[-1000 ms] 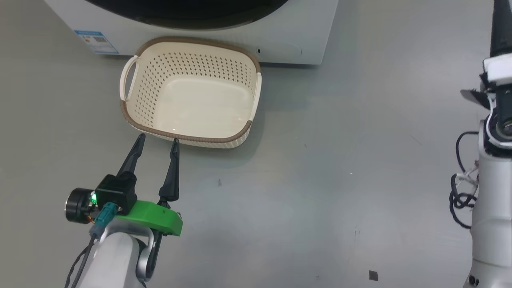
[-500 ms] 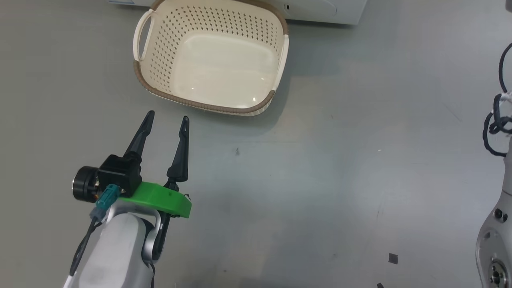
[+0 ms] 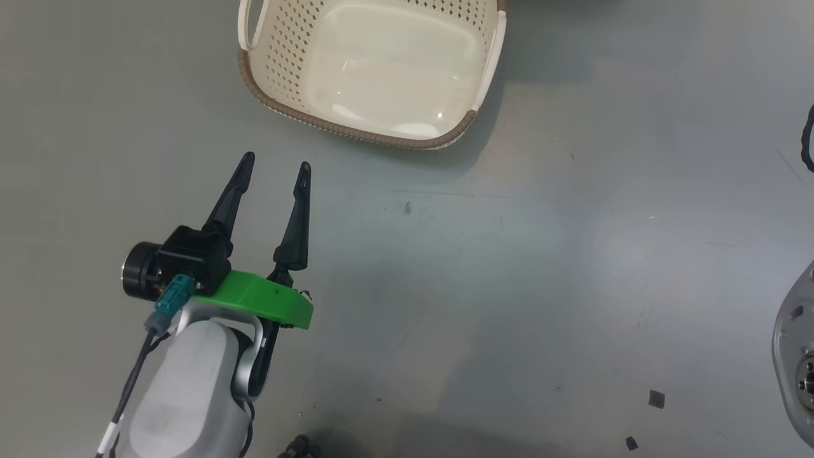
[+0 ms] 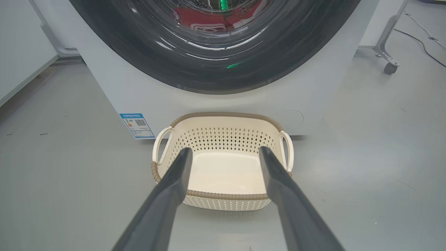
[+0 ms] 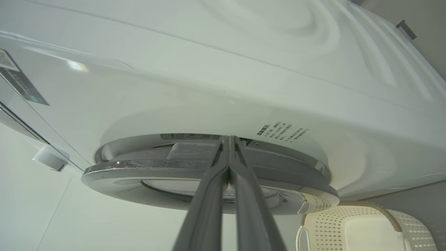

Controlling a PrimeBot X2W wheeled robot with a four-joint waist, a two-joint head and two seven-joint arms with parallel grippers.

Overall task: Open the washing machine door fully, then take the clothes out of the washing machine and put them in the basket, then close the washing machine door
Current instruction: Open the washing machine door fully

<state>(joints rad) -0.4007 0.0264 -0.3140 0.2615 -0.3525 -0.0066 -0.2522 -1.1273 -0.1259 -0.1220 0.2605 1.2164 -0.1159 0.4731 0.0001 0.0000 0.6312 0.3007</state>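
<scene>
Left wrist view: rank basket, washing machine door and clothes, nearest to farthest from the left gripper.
1. basket, on the floor before the left gripper.
2. washing machine door, behind and above the basket.
3. clothes, inside, behind that door.

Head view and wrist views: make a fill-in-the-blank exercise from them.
The cream perforated plastic basket is ___. Behind the glossy black-rimmed round washing machine door, the clothes are coloured ___. The left gripper is ___. The right gripper is ___.
Missing words: empty; red; open; shut.
</scene>
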